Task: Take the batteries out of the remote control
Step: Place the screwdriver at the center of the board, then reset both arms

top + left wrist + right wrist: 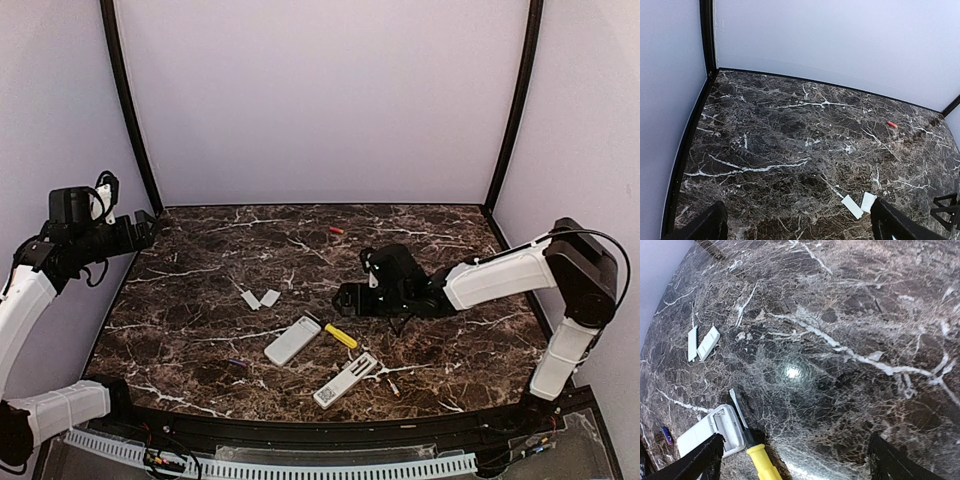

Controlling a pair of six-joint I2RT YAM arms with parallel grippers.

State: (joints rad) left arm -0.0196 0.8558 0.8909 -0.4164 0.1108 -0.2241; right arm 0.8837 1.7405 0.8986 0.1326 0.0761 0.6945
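My right claw [343, 298], spread apart, hovers just beyond the white remote [292, 340], whose long axis runs diagonally near-left to far-right; my left claw [150, 228], also apart, sits well away

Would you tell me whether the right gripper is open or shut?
Open: the right gripper has its fingers wide apart, holding nothing.

The dark marbled table [200, 250] carries two pale cover plates [260, 298] side by side, left of the right jaws. On the base side of those jaws lie a white remote [292, 340], a yellow-handled tool [340, 335] just beside it, and a second remote [345, 380]. A red battery [336, 230] lies beyond the jaws, and a dark battery [235, 363] lies left of the white remote.
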